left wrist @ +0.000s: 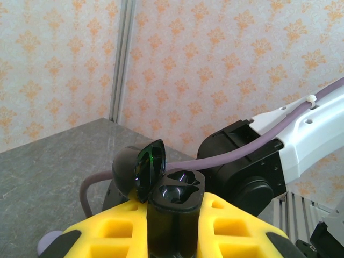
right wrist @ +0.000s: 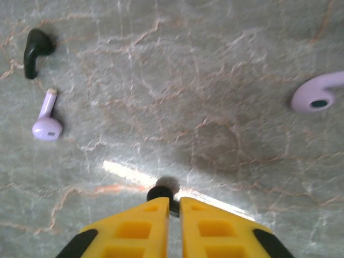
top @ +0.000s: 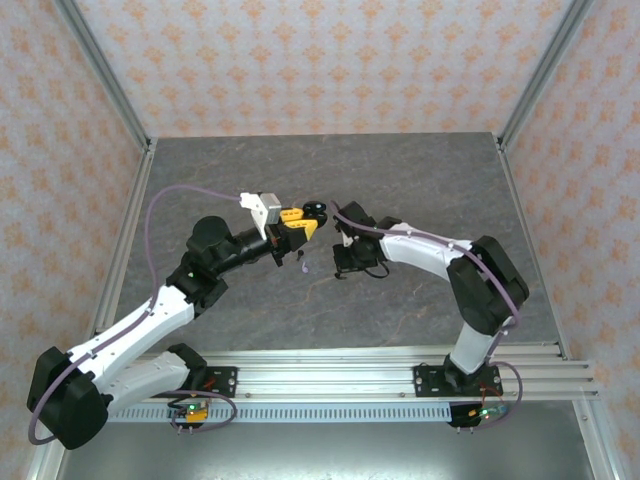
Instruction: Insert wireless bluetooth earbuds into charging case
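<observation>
The black earbud (right wrist: 159, 192) sits pinched at the tips of your right gripper (right wrist: 171, 200), its yellow fingers almost together on it, low over the grey marble table (right wrist: 215, 64); you cannot tell whether it touches the surface. Loose pieces lie around it: a second black earbud (right wrist: 35, 51), a lilac earbud (right wrist: 47, 122) just beside that, and another lilac earbud (right wrist: 317, 94) well apart from both. Just to the left, your left gripper (left wrist: 174, 226) is clamped on the black charging case (left wrist: 174, 191), held above the table with its lid (left wrist: 141, 167) swung open and both wells showing
</observation>
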Controlling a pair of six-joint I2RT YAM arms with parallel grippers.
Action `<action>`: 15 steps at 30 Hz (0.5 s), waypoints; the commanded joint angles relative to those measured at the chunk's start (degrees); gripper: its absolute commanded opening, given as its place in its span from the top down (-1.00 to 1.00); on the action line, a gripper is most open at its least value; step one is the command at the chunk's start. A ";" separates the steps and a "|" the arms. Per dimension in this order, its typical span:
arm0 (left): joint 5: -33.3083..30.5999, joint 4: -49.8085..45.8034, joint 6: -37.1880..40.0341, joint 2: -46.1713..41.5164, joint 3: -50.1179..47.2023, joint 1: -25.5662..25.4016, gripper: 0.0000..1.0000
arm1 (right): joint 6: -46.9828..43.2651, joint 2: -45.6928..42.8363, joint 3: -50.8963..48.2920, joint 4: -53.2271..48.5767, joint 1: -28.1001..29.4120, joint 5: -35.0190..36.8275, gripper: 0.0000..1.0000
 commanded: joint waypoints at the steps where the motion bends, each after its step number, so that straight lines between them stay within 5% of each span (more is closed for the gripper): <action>1: -1.13 -0.64 0.64 -1.01 0.92 -0.47 0.71 | 0.54 1.72 1.64 -2.57 0.09 5.11 0.81; 15: -1.11 -0.95 0.49 -0.94 0.96 -0.51 0.71 | 0.70 5.68 1.60 -2.31 0.09 2.45 0.92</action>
